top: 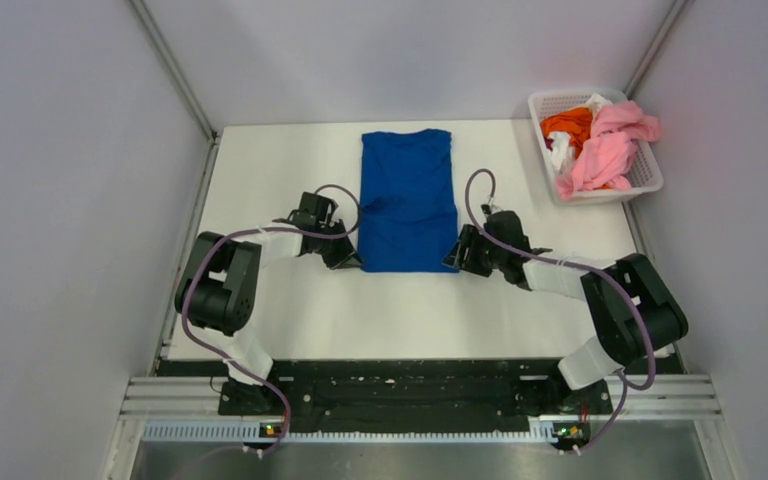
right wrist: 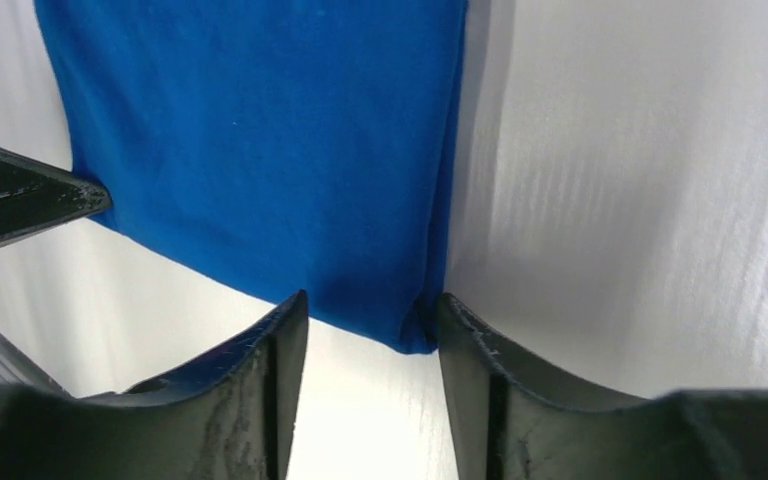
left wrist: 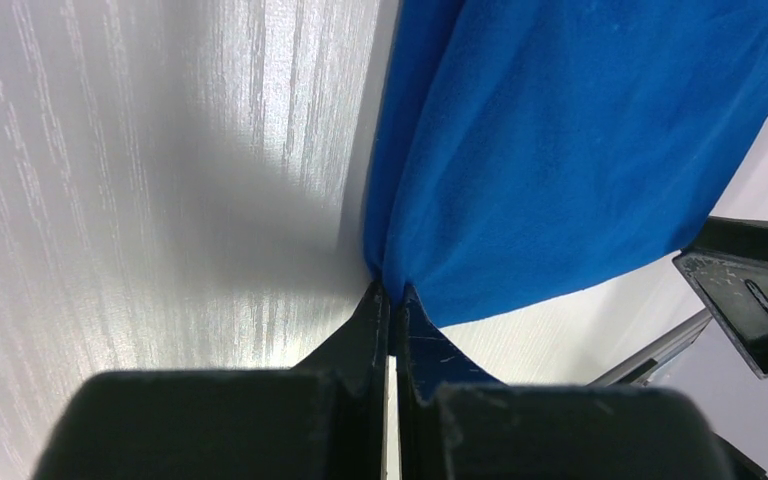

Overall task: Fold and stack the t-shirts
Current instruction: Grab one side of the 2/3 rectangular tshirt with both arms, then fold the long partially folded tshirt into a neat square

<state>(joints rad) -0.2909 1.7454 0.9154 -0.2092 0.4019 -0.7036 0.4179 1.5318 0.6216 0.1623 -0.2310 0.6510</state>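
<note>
One soft blue t-shirt (top: pixel 407 200) lies folded into a rectangle.

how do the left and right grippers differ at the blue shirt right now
The black left gripper is shut, pinching the royal blue cloth t-shirt at its near left corner. The black right gripper is open, with the near right corner between its jaws. Both sit at the near hem.

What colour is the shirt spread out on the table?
The shirt is plain royal blue; top view shows it best.
</note>
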